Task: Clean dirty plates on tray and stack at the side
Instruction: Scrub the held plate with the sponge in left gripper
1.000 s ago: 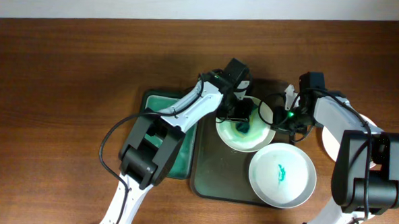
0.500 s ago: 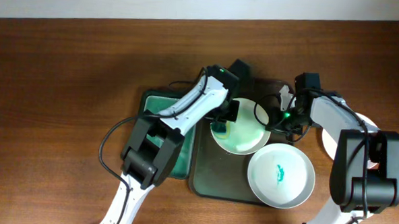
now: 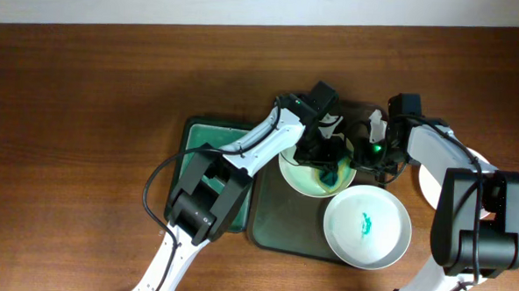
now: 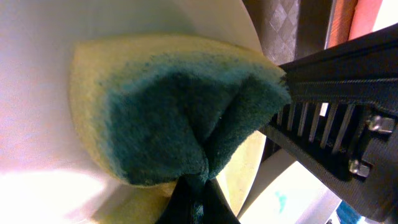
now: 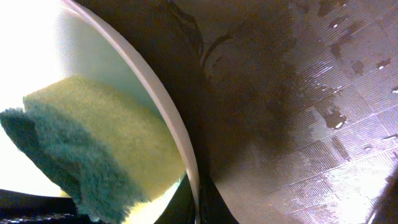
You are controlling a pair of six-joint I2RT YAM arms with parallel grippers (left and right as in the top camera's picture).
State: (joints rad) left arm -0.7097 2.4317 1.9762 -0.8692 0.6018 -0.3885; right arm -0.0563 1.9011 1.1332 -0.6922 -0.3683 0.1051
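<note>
A white plate (image 3: 304, 175) lies on the dark tray (image 3: 282, 227), its right rim pinched by my right gripper (image 3: 357, 157), which is shut on it; the rim shows in the right wrist view (image 5: 163, 106). My left gripper (image 3: 330, 163) is shut on a yellow-and-green sponge (image 4: 180, 112) and presses it on this plate's right part; the sponge also shows in the right wrist view (image 5: 93, 149). A second white plate (image 3: 367, 227) with a green smear lies at the tray's front right. A clean white plate (image 3: 433, 181) lies on the table at the far right, mostly hidden by my right arm.
A green tray (image 3: 198, 136) lies to the left of the dark tray, mostly under my left arm. The dark tray's ribbed wet floor (image 5: 311, 112) fills the right half of the right wrist view. Brown table (image 3: 75, 155) surrounds both trays.
My left gripper has swept the sponge across the plate from its left part to its right part. The right gripper has kept its hold on the rim.
</note>
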